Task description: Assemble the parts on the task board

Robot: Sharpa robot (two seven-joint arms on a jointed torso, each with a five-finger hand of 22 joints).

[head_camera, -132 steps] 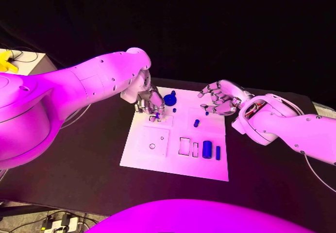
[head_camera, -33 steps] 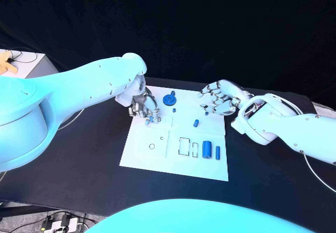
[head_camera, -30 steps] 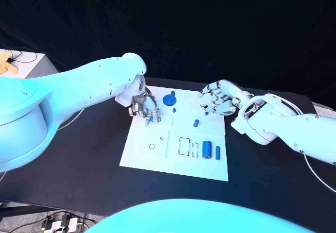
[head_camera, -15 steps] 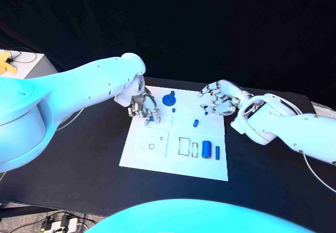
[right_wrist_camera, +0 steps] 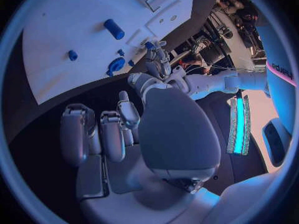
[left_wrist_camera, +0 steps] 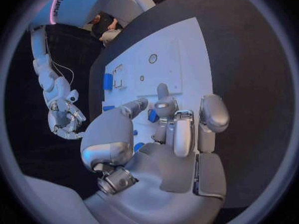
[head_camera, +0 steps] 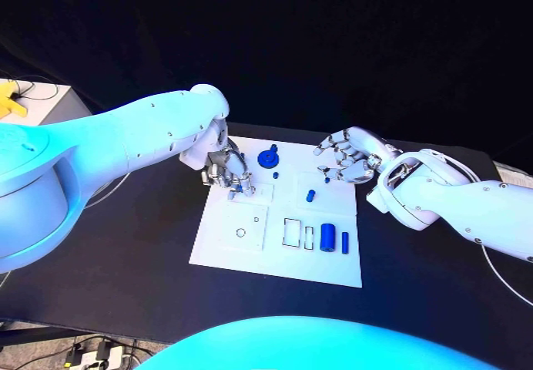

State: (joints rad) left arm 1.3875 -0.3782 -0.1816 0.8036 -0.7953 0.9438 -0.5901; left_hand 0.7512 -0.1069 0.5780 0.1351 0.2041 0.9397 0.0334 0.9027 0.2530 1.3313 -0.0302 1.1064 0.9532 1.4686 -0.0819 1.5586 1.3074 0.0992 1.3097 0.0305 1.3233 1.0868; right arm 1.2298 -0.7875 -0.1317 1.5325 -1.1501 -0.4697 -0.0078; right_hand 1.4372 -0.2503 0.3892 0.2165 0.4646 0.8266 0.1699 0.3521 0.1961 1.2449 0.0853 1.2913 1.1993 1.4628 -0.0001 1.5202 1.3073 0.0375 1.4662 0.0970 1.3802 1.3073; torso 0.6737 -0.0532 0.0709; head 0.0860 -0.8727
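While the left robot hand (head_camera: 228, 171) hangs over the far left part of the white task board (head_camera: 239, 250), its fingers (left_wrist_camera: 163, 109) pinch a small blue part (left_wrist_camera: 152, 115) just above the board. The right robot hand (head_camera: 349, 158) hovers off the board's far right corner with fingers curled in on nothing. A blue round part (head_camera: 269, 158) stands near the far edge, and a blue cylinder (head_camera: 328, 237) lies nearer, on the black worktop's (head_camera: 133, 254) board.

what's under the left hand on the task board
The left hand hangs over the far left part of the task board. A small blue part shows between its fingers. The board surface beneath its palm is covered.
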